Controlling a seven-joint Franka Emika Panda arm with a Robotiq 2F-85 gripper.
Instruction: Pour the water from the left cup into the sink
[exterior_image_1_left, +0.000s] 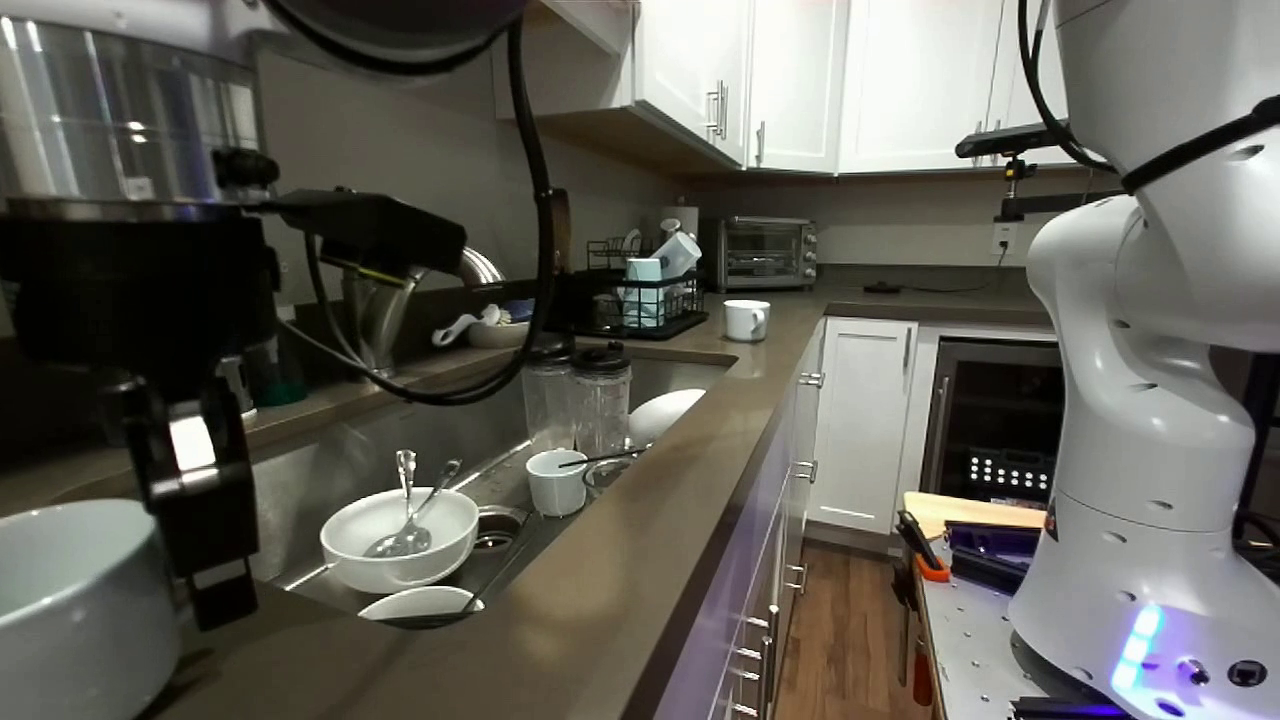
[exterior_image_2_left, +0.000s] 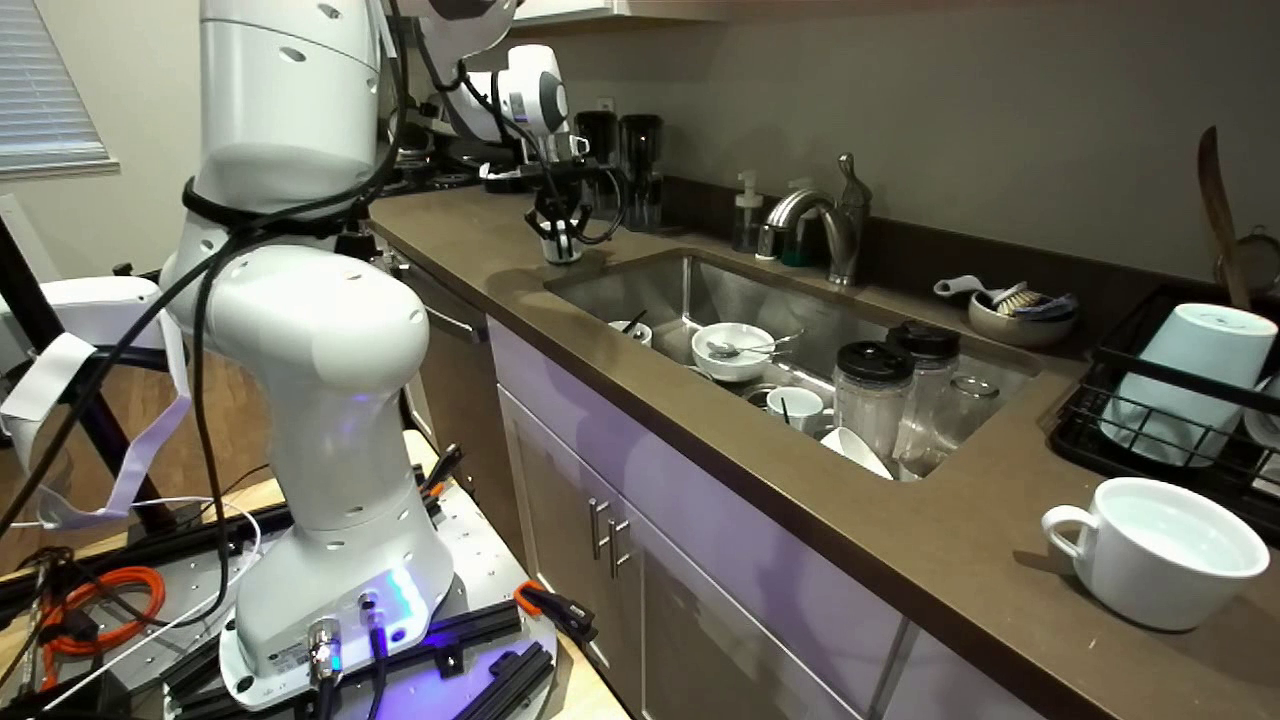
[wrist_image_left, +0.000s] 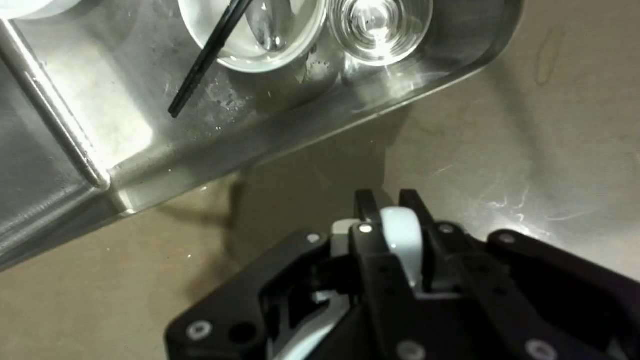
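Gripping the handle (wrist_image_left: 402, 235) of the white cup (exterior_image_1_left: 85, 620) with the gripper (wrist_image_left: 388, 198), pressing from both sides with black fingers (wrist_image_left: 372, 245) and leaving only a narrow gap, filled by the handle. Pointing the fingers down toward the countertop (exterior_image_1_left: 600, 585). Holding the cup upright in both exterior views, just beside the sink (exterior_image_2_left: 760, 305), at the end farthest from a second white mug (exterior_image_2_left: 1150, 570). Showing too little inside the cup for judging contents; leaving contact between base and countertop too hard to tell. Looking down, in the wrist view, past the fingers into the sink, onto a clear glass (wrist_image_left: 410, 30) and a black stick (wrist_image_left: 207, 57) crossing the rim of a white vessel (wrist_image_left: 260, 64).
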